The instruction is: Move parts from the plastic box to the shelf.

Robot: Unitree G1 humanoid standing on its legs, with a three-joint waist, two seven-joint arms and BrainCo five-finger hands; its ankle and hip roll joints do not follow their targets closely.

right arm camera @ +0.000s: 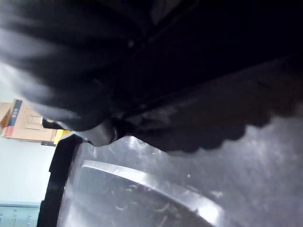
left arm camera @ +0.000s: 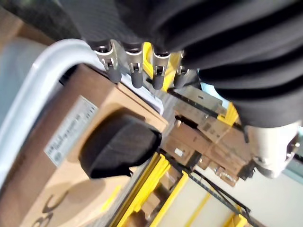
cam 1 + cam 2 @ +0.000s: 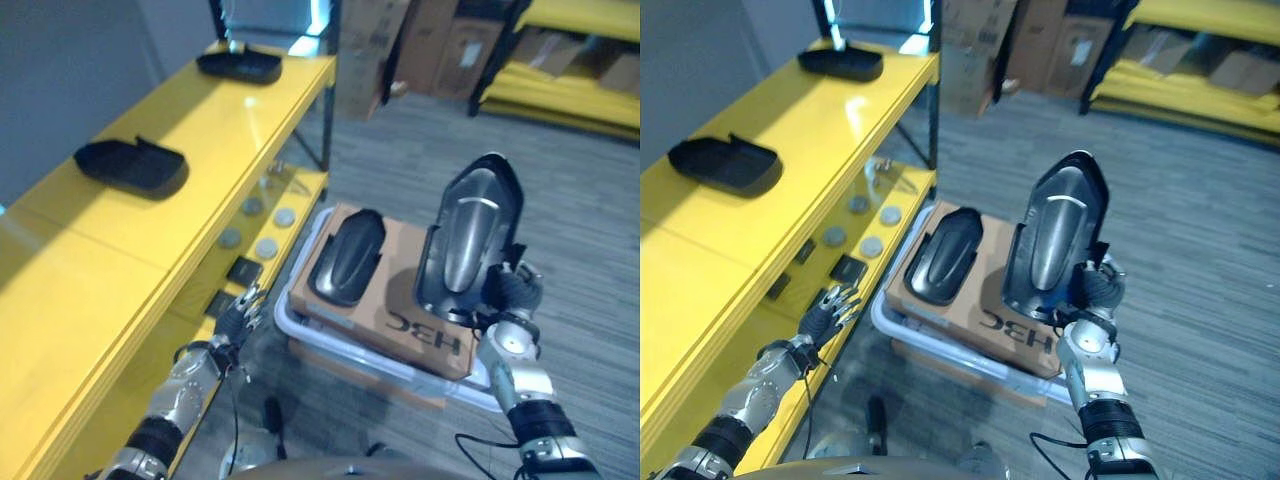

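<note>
My right hand (image 3: 512, 292) is shut on the lower end of a glossy black moulded part (image 3: 470, 235) and holds it upright above the plastic box (image 3: 296, 333); its shiny surface (image 1: 189, 189) sits close against the palm. A second black part (image 3: 347, 256) lies on the cardboard (image 3: 425, 335) that sits in the box. Two similar black parts rest on the yellow shelf top (image 3: 200, 170), one near (image 3: 132, 165) and one far (image 3: 240, 65). My left hand (image 3: 236, 314) hovers open left of the box by the shelf edge, its fingers (image 2: 136, 71) straight and holding nothing.
Several grey round discs (image 3: 266, 232) and small black blocks (image 3: 243, 270) lie on the lower shelf board. Stacked cardboard cartons (image 3: 420, 40) stand at the back, with another yellow rack (image 3: 570, 60) at the far right. Grey carpet surrounds the box.
</note>
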